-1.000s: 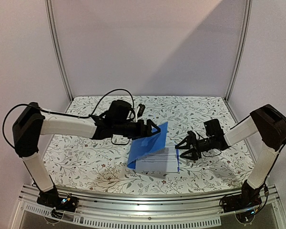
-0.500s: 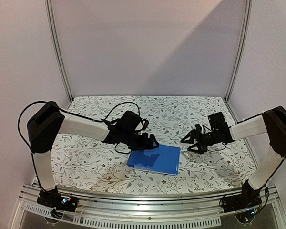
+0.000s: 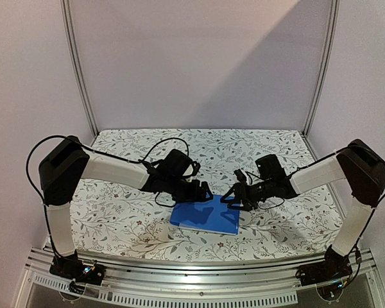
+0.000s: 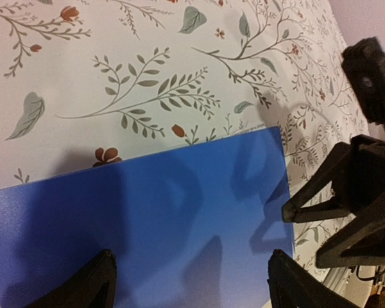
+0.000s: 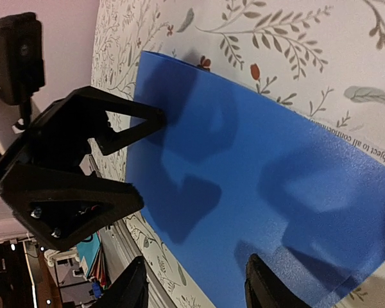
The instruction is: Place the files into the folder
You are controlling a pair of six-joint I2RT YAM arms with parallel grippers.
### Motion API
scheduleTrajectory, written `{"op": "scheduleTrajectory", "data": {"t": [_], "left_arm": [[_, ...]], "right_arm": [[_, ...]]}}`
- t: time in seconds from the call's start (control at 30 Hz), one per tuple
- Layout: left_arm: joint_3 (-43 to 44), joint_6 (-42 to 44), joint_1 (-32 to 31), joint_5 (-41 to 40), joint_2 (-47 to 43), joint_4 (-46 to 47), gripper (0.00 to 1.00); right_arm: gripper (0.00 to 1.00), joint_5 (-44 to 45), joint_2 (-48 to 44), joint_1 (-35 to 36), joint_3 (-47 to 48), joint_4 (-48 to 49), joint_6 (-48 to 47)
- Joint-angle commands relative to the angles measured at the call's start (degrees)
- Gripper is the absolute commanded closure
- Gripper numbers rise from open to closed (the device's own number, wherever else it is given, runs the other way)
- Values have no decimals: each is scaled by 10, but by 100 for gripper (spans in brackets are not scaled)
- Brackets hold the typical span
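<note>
The blue folder (image 3: pixel 204 218) lies closed and flat on the floral tabletop. It fills the lower part of the left wrist view (image 4: pixel 167 218) and most of the right wrist view (image 5: pixel 256 192). A thin strip of the white files (image 5: pixel 372 146), with printed text, shows past the cover's edge; the rest is hidden under the cover. My left gripper (image 3: pixel 204 191) is open and empty just above the folder's far edge (image 4: pixel 192 285). My right gripper (image 3: pixel 231 197) is open and empty over the folder's right far corner (image 5: pixel 196 289). The two grippers face each other closely.
The floral tablecloth (image 3: pixel 128 218) covers the table. Metal frame posts (image 3: pixel 77 70) stand at the back corners and an aluminium rail (image 3: pixel 192 269) runs along the near edge. A black cable (image 3: pixel 157 151) loops behind the left wrist.
The folder's cover, raised a second ago with the white sheet showing, now lies shut and flat. My left gripper came down with it. My right gripper moved left to the folder's corner.
</note>
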Motion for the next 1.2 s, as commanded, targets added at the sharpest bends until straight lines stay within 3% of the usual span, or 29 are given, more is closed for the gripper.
{"op": "scheduleTrajectory", "data": {"t": [0.0, 0.2, 0.37, 0.53, 0.63, 0.83, 1.17], "left_arm": [[-2, 32, 0, -22, -31, -42, 18], [-21, 103, -2, -4, -101, -87, 18], [-87, 127, -4, 26, -131, -100, 23], [-95, 120, -6, 39, -86, -116, 28], [-80, 111, -7, -11, -24, -169, 32], [-100, 66, -7, -42, 12, -163, 33], [-167, -25, -13, -12, -1, -131, 36]], "right_arm": [[56, -29, 53, 1, -3, 56, 52], [64, -22, 107, 0, 10, 9, 46], [65, -21, 122, 0, 29, -4, 36], [65, -11, 135, 0, 47, -22, 18], [65, -13, 144, -4, 54, -23, 17], [65, -13, 161, -13, 85, -52, -1], [65, -2, 208, -28, 142, -91, -29]]}}
